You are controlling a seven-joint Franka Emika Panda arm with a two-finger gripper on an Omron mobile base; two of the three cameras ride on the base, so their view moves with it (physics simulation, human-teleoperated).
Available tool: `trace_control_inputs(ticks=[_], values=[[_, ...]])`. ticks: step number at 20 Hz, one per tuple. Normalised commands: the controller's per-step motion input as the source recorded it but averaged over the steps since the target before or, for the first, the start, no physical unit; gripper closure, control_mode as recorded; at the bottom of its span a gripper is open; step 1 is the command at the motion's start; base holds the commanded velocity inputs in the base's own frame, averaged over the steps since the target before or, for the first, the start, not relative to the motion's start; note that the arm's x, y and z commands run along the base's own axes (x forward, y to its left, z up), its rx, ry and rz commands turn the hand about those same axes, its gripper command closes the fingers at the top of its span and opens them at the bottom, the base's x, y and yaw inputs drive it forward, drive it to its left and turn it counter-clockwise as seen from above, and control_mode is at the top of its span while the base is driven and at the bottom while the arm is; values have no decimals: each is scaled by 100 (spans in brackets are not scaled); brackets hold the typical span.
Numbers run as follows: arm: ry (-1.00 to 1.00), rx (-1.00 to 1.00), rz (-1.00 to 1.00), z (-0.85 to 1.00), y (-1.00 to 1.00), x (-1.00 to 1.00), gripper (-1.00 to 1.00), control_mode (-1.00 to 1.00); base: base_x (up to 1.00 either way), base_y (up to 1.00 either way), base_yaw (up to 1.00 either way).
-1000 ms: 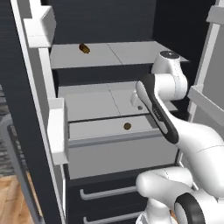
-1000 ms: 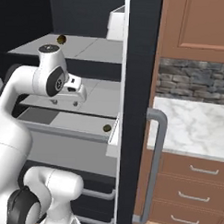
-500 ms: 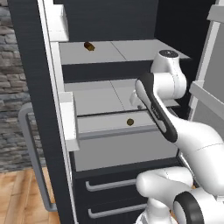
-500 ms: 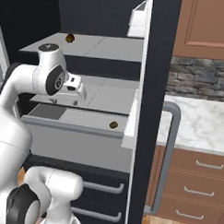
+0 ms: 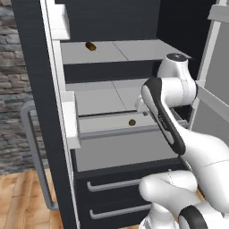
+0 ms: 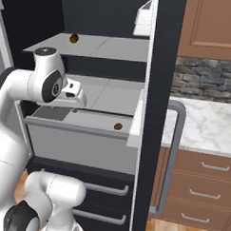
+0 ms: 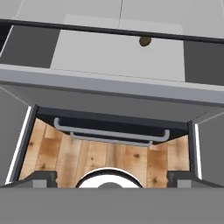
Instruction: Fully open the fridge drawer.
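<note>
Hand view looks straight down over the fridge drawer, whose front lip runs across the picture — its long axis lies side to side and its flat face points out toward the robot. The gripper sits just outside that lip, probably to drag it outward; its fingers are spread wide, gripping nothing.

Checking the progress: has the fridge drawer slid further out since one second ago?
No. The base drove, shifting each view; against the shelf plate above it, the fridge drawer shows about the same open strip.
</note>
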Motion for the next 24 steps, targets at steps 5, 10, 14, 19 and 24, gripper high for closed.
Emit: trace_control_inputs(ticks=[5,10,14,19,24], values=[[8,-9,0,-60,1,-2,-100,-100,0,0,0],[4,-3,-2,-65,0,21,-100,-100,0,0,0],[-1,2,-9,-11,0,55,-100,-100,0,0,0],[-1,1,-20,0,12,54,-100,-100,0,0,0],[0,8,-17,-8,0,41,-100,-100,0,0,0]])
